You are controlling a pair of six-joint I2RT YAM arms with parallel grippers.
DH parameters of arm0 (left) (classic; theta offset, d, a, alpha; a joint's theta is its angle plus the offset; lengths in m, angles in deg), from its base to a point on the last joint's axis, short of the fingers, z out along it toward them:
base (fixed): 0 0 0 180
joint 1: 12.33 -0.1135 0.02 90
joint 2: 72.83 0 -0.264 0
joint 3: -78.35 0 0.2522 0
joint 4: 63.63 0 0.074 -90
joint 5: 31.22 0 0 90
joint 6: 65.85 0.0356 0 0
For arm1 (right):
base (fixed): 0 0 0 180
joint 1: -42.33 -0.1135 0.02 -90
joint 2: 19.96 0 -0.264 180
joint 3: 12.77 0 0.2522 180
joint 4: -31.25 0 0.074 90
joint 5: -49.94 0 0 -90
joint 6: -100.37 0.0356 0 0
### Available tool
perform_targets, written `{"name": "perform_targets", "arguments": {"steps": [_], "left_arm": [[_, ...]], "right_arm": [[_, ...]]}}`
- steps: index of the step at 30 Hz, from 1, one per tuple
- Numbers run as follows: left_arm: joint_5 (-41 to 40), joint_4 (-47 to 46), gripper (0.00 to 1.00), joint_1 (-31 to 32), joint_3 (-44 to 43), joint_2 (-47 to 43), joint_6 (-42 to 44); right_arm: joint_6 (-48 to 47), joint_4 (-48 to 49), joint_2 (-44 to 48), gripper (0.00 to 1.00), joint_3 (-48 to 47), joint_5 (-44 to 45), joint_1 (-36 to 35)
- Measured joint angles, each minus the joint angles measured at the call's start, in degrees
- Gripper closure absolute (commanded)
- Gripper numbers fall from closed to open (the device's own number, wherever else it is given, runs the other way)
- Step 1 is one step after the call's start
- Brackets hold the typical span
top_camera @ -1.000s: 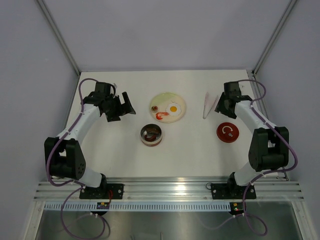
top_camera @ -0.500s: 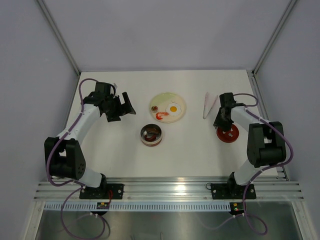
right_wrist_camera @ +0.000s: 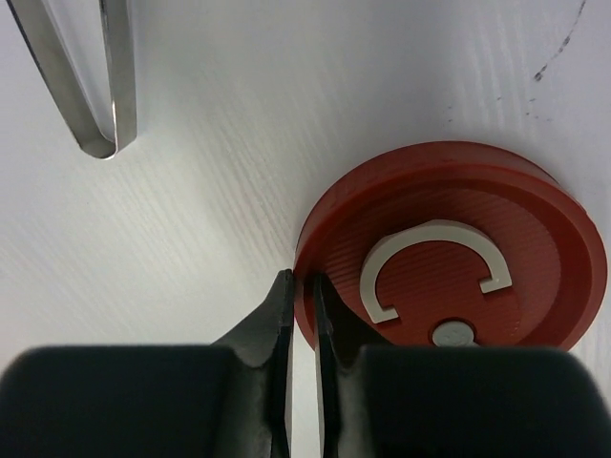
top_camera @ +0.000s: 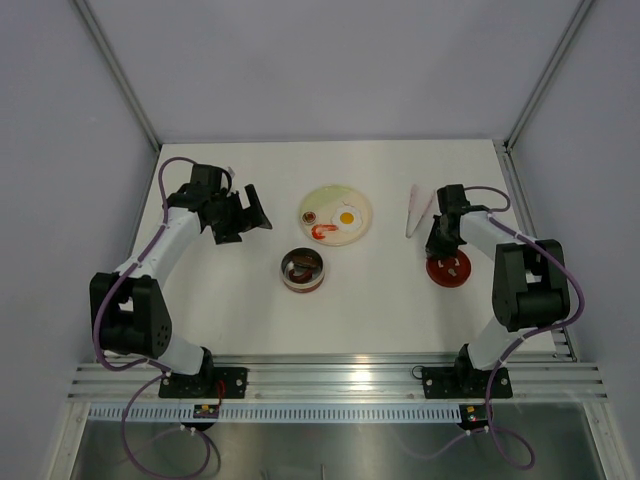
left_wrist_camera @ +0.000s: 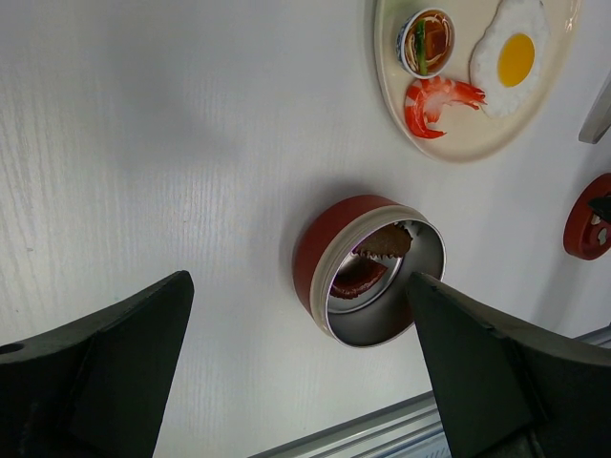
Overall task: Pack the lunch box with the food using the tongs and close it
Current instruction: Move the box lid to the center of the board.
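The lunch box (top_camera: 302,270), a round metal tin with a red base, stands open at mid-table with a brown piece and a red piece inside (left_wrist_camera: 372,272). Its red lid (top_camera: 449,266) lies flat on the right. My right gripper (top_camera: 437,245) is at the lid's left edge, and the wrist view shows its fingers (right_wrist_camera: 301,281) pinched on the rim of the lid (right_wrist_camera: 458,258). The tongs (top_camera: 416,211) lie on the table beyond it (right_wrist_camera: 95,86). The fried egg (top_camera: 348,216) and the red-and-white shrimp (top_camera: 322,232) rest on the pale plate (top_camera: 310,203). My left gripper (top_camera: 255,212) hangs wide open left of the plate, holding nothing (left_wrist_camera: 298,281).
A tiny bowl of toy food (left_wrist_camera: 428,40) also sits on the plate (left_wrist_camera: 391,86). Grey walls enclose the white table on three sides. An aluminium rail (top_camera: 340,380) runs along the near edge by the arm bases.
My right gripper came down from beside the tongs to the lid's left edge and closed on its rim; the lid slid slightly left. The left arm stayed put.
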Motion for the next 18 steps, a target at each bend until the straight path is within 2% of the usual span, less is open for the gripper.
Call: {"name": "perform_targets", "arguments": {"steps": [7,16,18], "left_arm": [[0.04,-0.02,0.01,0.0,0.0,0.59,-0.02],[0.09,-0.04,0.01,0.0,0.0,0.59,-0.02],[0.09,-0.07,0.01,0.0,0.0,0.59,-0.02]], "right_arm": [[0.11,-1.9,0.44,1.0,0.0,-1.4,-5.64],[3.02,-5.2,0.61,1.0,-1.95,-5.6,-22.18],[3.39,-6.21,0.55,0.95,-3.76,-5.95,-24.98]]}}
